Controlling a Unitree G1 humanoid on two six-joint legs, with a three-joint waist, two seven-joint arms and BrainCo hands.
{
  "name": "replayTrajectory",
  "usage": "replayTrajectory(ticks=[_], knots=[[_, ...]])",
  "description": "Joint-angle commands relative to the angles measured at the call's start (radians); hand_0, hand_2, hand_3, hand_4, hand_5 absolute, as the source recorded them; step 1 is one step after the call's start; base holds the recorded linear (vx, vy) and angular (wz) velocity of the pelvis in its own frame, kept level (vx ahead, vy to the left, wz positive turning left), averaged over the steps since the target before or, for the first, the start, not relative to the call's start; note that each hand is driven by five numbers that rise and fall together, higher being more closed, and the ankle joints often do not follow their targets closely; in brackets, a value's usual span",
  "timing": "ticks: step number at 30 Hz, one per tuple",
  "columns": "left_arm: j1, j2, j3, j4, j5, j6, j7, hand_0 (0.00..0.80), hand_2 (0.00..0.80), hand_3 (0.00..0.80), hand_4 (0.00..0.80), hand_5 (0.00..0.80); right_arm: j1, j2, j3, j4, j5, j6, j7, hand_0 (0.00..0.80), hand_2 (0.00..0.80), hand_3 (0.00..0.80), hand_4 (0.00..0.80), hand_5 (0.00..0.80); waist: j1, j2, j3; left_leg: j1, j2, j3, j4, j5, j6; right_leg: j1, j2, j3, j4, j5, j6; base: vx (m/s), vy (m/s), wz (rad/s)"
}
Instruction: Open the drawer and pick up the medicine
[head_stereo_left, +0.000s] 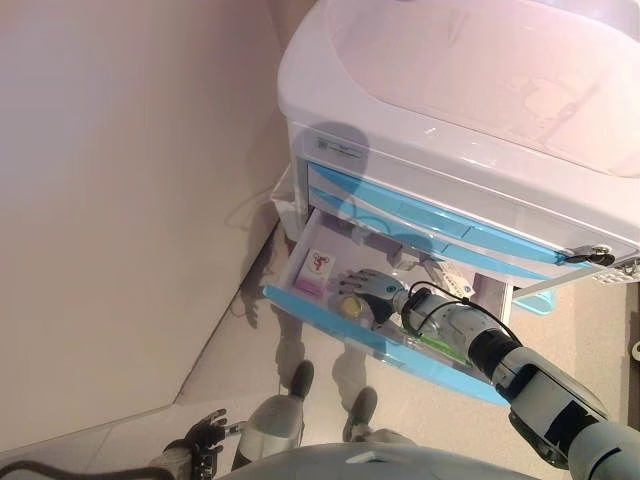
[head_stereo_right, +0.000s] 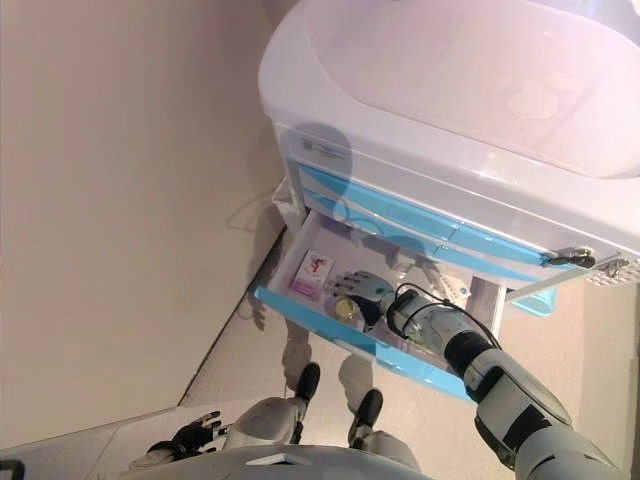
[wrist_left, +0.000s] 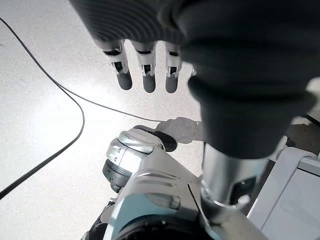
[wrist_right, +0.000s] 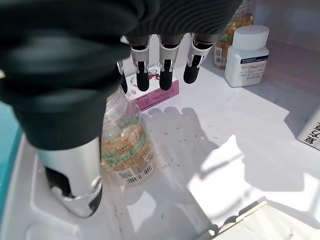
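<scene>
Right hand (head_stereo_left: 368, 290) hovered in open drawer (head_stereo_left: 300, 305), fingers (wrist_right: 165, 75) extended beside clear bottle (wrist_right: 125, 145); a careless closure could tip it.

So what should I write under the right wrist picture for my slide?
Robot's right hand reaches open into the drawer beside a clear medicine bottle.

Open drawer (head_stereo_left: 330, 318), lowest in cabinet (head_stereo_left: 470, 120): box (head_stereo_left: 317, 272) at left end; bottle (wrist_right: 122, 145) standing beside it, under right hand (head_stereo_left: 368, 290); jar (wrist_right: 246, 55) upright behind. Left hand (head_stereo_left: 203, 436) by floor (wrist_left: 45, 100).
</scene>
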Motion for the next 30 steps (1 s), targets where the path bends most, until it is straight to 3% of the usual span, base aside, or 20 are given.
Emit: replayTrajectory(ticks=[1, 30], knots=[[-0.019, -0.011, -0.046, 0.045, 0.030, -0.012, -0.018, 0.000, 0.000, 0.000, 0.000, 0.000, -0.038, 0.003, 0.055, -0.034, 0.007, -0.018, -0.055, 0.000, 0.000, 0.000, 0.000, 0.000, 0.023, 0.003, 0.004, -0.022, -0.027, -0.040, -0.011, -0.041, -0.003, 0.000, -0.019, -0.007, 0.101, -0.061, 0.032, 0.000, 0.000, 0.00], [-0.015, -0.017, -0.053, 0.050, 0.044, -0.025, -0.012, 0.000, 0.000, 0.000, 0.000, 0.000, -0.038, 0.028, 0.092, -0.037, 0.000, -0.100, -0.052, 0.000, 0.000, 0.000, 0.000, 0.000, 0.038, -0.008, 0.000, -0.021, -0.031, -0.054, -0.013, -0.038, -0.002, 0.010, -0.019, -0.020, 0.094, -0.060, 0.033, 0.000, 0.000, 0.00]])
